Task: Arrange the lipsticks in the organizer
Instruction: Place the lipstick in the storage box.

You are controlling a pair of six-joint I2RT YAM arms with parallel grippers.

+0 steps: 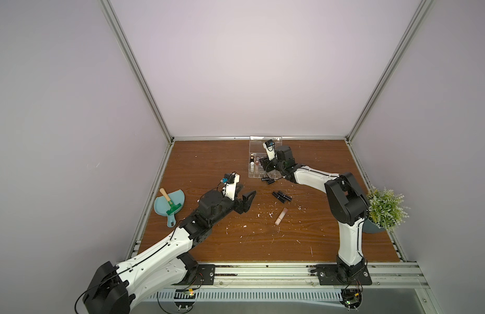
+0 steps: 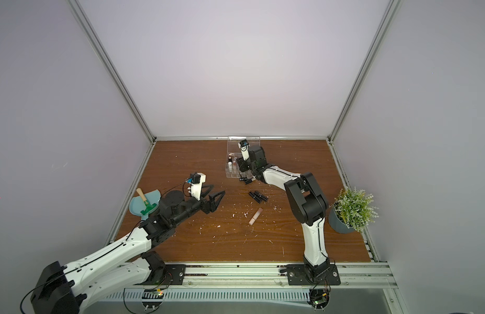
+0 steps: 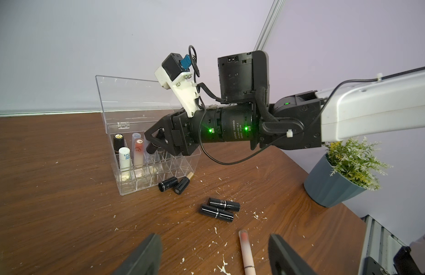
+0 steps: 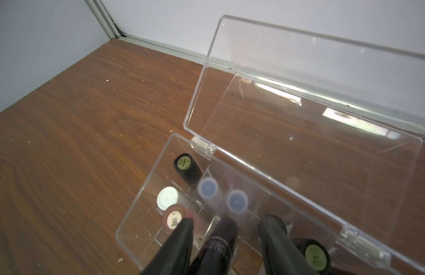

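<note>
Between the black fingers [image 4: 180,240] of the right gripper [image 4: 228,220], a dark cylindrical lipstick tube [image 4: 222,238] is resting tilted in the clear acrylic organizer box [image 3: 135,188]. The fingers are standing parted, with a gap showing beside the tube, so they are not squeezing it.

Around it, other tubes are standing upright in the grid near the box's left end: a black tube with a gold-green top [image 4: 184,163], a white tube [image 4: 167,197], two lavender-capped tubes [image 4: 207,188] and a pink-brown tube [image 4: 174,217]. The transparent hinged lid [image 4: 302,83] is standing open, leaning back. The organizer is sitting at the far edge of the brown wooden table [image 1: 208,163], near the middle.

Just in front of the box, two short black tubes [image 3: 168,183] are lying touching each other. Nearer the table's centre, a pair of black tubes [image 3: 217,212] is lying side by side, and a beige-pink tube [image 1: 281,216] is lying alone.

Left of centre, the left gripper [image 1: 245,199] is hovering with its fingers spread wide, holding nothing.

By the left edge, a light-blue plastic dustpan [image 1: 178,197] is carrying a green tool with a wooden handle [image 1: 169,205]. By the right edge, a green potted plant [image 1: 385,208] is standing.
</note>
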